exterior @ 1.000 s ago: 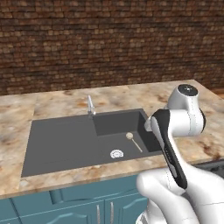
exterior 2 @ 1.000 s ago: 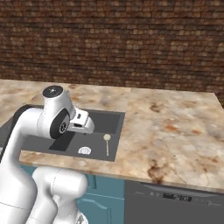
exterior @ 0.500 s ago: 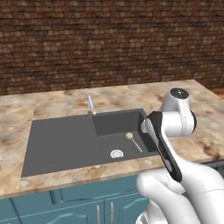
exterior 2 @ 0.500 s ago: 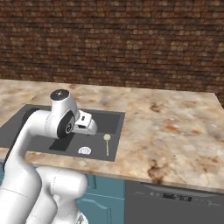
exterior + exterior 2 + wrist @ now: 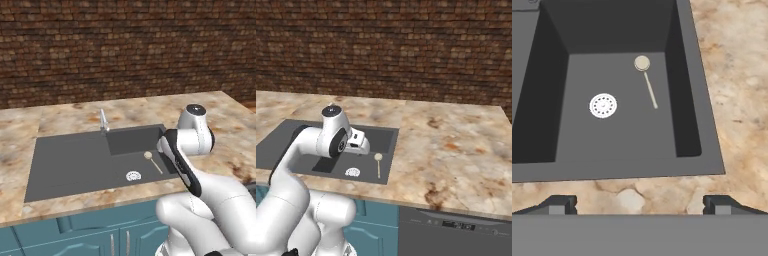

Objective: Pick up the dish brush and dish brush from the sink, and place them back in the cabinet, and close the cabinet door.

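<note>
A white robot arm's two dark fingers (image 5: pixel 640 205) hang spread wide and empty above the front rim of the dark grey rectangular sink (image 5: pixel 70 165), holding nothing. The task looks barely begun: a slim cream dish brush with a round head and thin straight handle (image 5: pixel 646 80) lies untouched on the floor of the deep basin, near its right wall and just right of the round silvery drain (image 5: pixel 603 105), and well below the fingers. Picking it up, carrying it to the cabinet and closing the cabinet door all remain to be done; a second brush cannot be made out in the basin. The sink is set into a mottled tan stone worktop (image 5: pixel 456 145), with a small grey faucet (image 5: pixel 103 120) at its back edge. Behind runs a dark red brick wall (image 5: pixel 125 50); teal-blue low cupboards (image 5: pixel 95 232) line the worktop's front.
</note>
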